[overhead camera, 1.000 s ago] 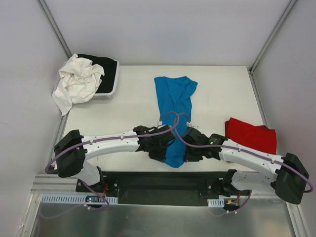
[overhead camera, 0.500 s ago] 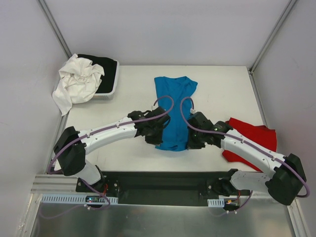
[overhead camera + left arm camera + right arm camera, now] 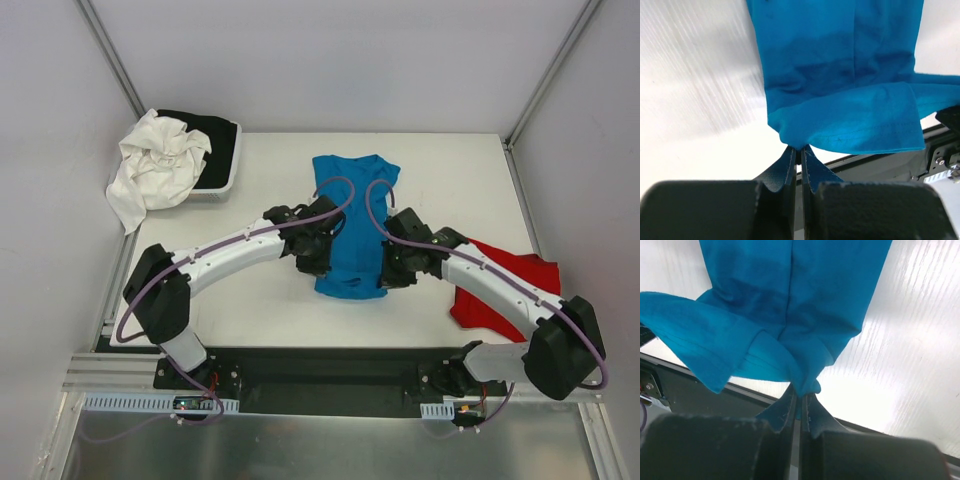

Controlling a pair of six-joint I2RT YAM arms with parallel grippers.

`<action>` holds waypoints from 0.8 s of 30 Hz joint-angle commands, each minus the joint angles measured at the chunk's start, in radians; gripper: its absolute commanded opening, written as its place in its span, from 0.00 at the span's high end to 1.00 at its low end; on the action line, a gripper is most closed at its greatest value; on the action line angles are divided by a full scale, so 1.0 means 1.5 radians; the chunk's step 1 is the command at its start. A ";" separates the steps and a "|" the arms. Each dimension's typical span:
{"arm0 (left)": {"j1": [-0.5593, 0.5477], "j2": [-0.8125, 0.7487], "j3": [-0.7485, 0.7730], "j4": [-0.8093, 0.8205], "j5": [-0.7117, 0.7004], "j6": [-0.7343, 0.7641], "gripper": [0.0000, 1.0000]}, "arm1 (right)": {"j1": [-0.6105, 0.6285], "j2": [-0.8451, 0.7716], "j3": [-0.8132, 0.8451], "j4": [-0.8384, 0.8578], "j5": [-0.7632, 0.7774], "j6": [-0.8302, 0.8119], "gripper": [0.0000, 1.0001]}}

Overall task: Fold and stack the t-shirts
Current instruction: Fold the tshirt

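**A:** What have the 2 arms got?

**B:** Both are clamped shut on the turquoise t-shirt [image 3: 352,215]. The left gripper [image 3: 800,150] pinches 1 hem corner right at its tips, and the right gripper [image 3: 801,397] pinches the other. The lifted hem hangs doubled just ahead of each pair of jaws. The rest of the shirt lies flat on the table [image 3: 450,180] beyond them.

**A:** How should the fold finish?

**B:** I'd carry both corners level and in step toward the collar, with the cloth taut between the tips. Lay the hem on the shoulders, then release. Uneven travel would likely skew the crease.

**A:** And the red t-shirt [image 3: 505,290]?

**B:** Outboard of the right gripper, partly under that arm.
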 commanded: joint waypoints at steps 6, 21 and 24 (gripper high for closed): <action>0.078 0.047 0.073 -0.023 0.028 0.073 1.00 | -0.056 0.065 0.080 -0.006 -0.039 -0.060 0.99; 0.123 0.157 0.205 -0.047 0.056 0.119 1.00 | -0.126 0.146 0.151 -0.008 -0.066 -0.107 0.99; 0.129 0.186 0.240 -0.052 0.059 0.127 1.00 | -0.137 0.159 0.168 -0.007 -0.071 -0.115 0.99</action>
